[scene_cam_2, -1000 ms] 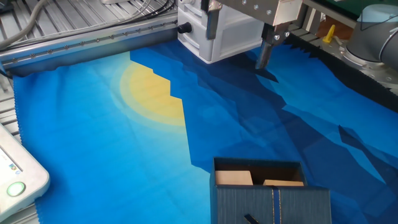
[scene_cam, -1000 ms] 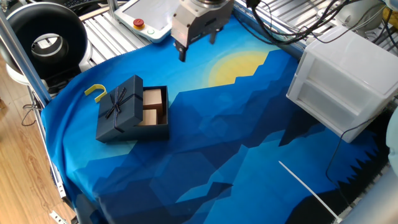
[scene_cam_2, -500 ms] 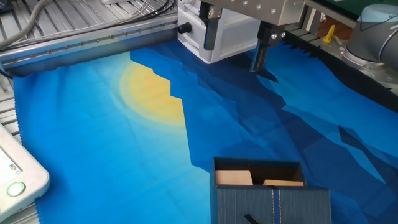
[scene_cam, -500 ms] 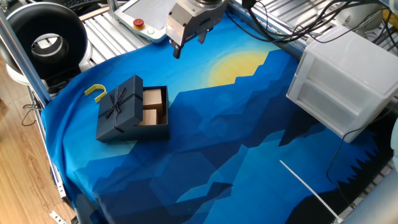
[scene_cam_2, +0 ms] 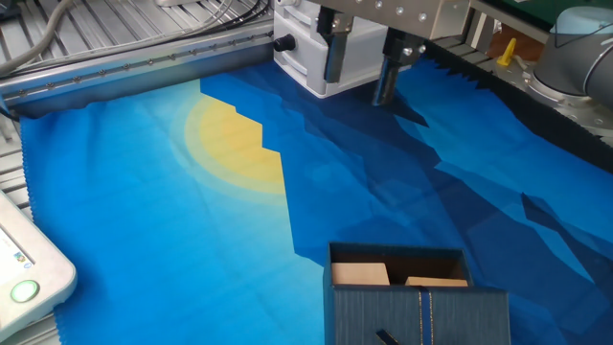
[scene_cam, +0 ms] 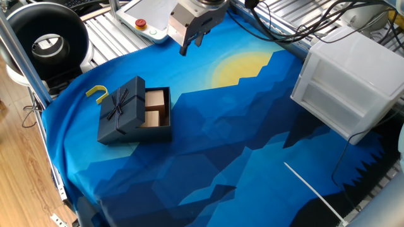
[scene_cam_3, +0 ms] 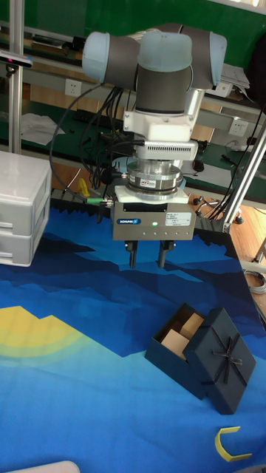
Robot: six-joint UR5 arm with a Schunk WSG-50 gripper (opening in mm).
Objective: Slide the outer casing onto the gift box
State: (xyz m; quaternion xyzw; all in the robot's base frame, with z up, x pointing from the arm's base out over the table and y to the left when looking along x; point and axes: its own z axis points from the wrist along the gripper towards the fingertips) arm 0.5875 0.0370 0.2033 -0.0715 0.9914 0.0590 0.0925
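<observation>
The outer casing (scene_cam: 121, 107), dark navy with a ribbon bow, lies tilted over the left part of the gift box (scene_cam: 158, 108). The box's tan compartments show to the right of it. The tall fixed view has the casing (scene_cam_3: 225, 362) on the right and the gift box (scene_cam_3: 177, 341) on the left. In the other fixed view the casing (scene_cam_2: 421, 316) is cut off at the bottom edge, with the box (scene_cam_2: 397, 271) behind it. My gripper (scene_cam: 191, 46) (scene_cam_2: 357, 89) (scene_cam_3: 148, 264) hangs above the cloth at the far side, well away from the box. Its fingers stand a narrow gap apart and hold nothing.
A small yellow hook (scene_cam: 96, 93) lies on the cloth just behind the casing. A large white drawer unit (scene_cam: 350, 82) stands at the right. A white control pendant (scene_cam: 148, 16) and a black ring (scene_cam: 47, 41) sit beyond the blue cloth's far edge.
The fingers have drawn closer together over the last second. The gripper has shifted slightly. The casing and the box have not moved.
</observation>
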